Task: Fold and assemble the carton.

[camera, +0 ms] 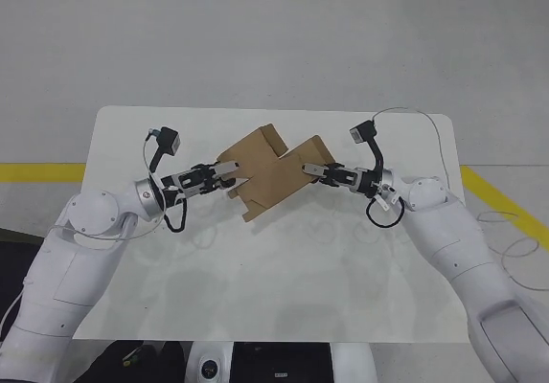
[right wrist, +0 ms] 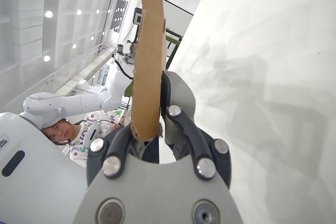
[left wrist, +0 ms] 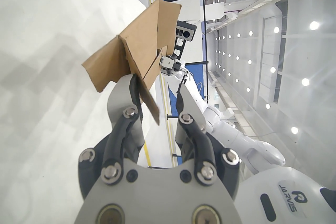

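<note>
The carton is plain brown corrugated cardboard and not a box yet. It's mostly flat, with creased panels and loose flaps poking out at angles. It hangs between the two grippers, up off the table. One flap edge sits inside the wide gap of the left gripper, leaning on one finger and clear of the other. At the opposite end a narrow panel runs straight out from the right gripper, pinched near its corner.
</note>
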